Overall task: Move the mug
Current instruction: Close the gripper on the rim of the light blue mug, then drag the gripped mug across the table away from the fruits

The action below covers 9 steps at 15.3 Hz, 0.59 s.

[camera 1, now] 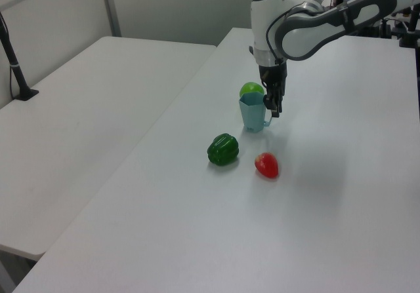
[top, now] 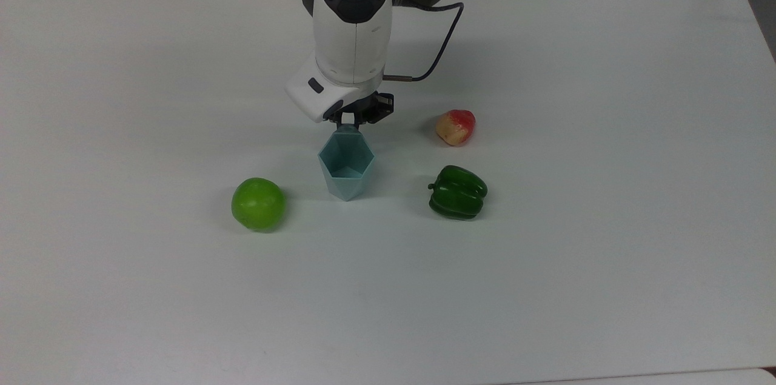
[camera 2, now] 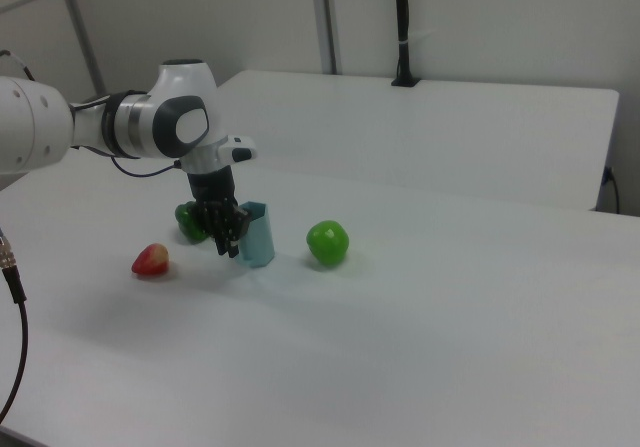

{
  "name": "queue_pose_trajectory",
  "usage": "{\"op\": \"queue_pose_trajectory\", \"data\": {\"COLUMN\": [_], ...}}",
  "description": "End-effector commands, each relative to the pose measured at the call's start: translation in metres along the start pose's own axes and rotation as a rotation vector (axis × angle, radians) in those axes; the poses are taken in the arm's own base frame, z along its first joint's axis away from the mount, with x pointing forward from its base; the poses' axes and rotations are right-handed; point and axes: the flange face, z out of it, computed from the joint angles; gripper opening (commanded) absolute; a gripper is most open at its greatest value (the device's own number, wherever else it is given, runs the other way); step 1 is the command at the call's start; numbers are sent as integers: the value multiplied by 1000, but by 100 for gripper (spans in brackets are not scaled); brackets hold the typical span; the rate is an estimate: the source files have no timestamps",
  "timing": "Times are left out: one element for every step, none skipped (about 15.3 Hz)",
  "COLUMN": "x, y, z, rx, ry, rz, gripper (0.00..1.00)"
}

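End effector (top: pixel 347 125) clamped on mug (top: pixel 345 168) handle | mug upright, standing below it toward the top view's bottom | apple (top: pixel 258 204) beside mug

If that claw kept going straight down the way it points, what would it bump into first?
Probably the mug's handle: the claw sits right at it, beside the mug. Below that is only the white table.

From my station I record a white work table (top: pixel 606 251) with a matte, evenly lit top. A second white table (camera 1: pixel 85 109) stands beside it, a narrow gap between them. A black post (camera 2: pixel 402 27) is clamped at the second table's far edge. Pale panelled walls (camera 2: pixel 480 27) stand behind.
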Motion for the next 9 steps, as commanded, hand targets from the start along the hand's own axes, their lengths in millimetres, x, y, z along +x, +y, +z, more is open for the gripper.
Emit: {"op": "queue_pose_trajectory", "data": {"x": [-18,-25,-34,-44,-55,-65,-75,-85,-95], "y": [6,7,9,9,8,8,9,11,13], "z": [-23,-26,-28,-26,-18,-14,-12,-12,-12], "rx": [-13,-11,-8,-6,-7,-6,-3,1,4], "ry": [24,20,14,0,-32,-49,-61,-69,-76], "rz": [6,4,3,-3,-7,-10,-10,-8,-8], "gripper": [3,1,1,1,1,1,1,1,1]}}
